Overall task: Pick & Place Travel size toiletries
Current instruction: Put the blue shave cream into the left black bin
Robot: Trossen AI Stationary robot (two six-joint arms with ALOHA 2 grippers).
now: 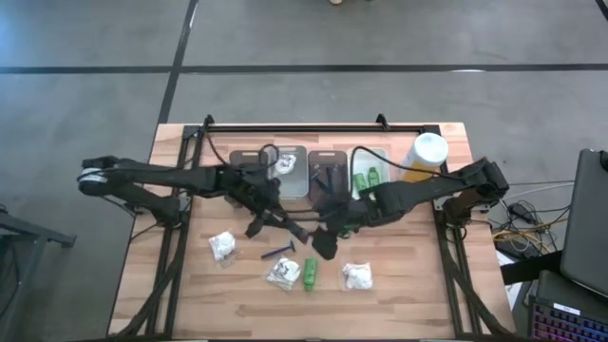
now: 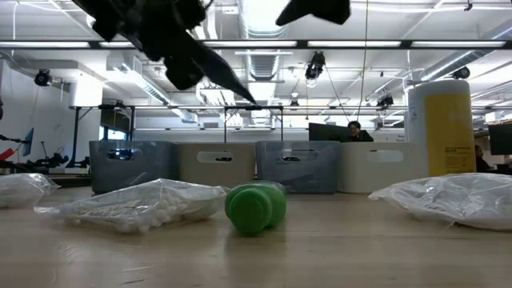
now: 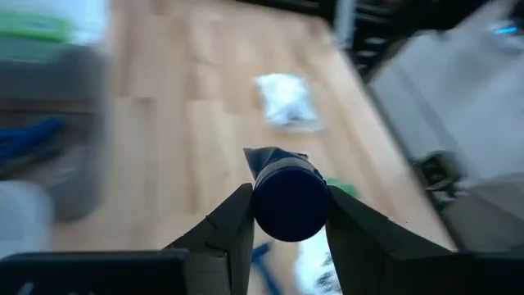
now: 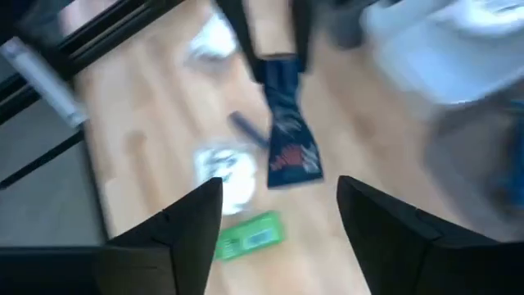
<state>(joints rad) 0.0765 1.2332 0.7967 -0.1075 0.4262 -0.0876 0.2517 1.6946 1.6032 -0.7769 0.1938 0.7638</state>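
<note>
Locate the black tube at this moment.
The black tube is clamped in the left gripper, raised above mid-table; in the right wrist view it hangs over the razor.

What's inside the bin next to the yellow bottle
Small green bottles lie inside that white bin. The right arm crosses over its near edge, so anything lying there is hidden.

The left gripper (image 3: 288, 215) has its two dark fingers (image 3: 225, 233) pressed on both sides of a short black tube (image 3: 288, 195). The round end of the tube faces the camera, and its flat crimped end points forward, away from the fingers. Under the gripper is the wooden table (image 3: 188, 115). Ahead of the tube a white fluffy packet (image 3: 285, 100) lies on the wood, well apart. Just behind the tube a bit of green (image 3: 342, 189) shows. Beside one finger a thin blue piece (image 3: 264, 260) is seen, blurred. Far to the side stands a grey bin (image 3: 57, 123), also blurred.
</note>
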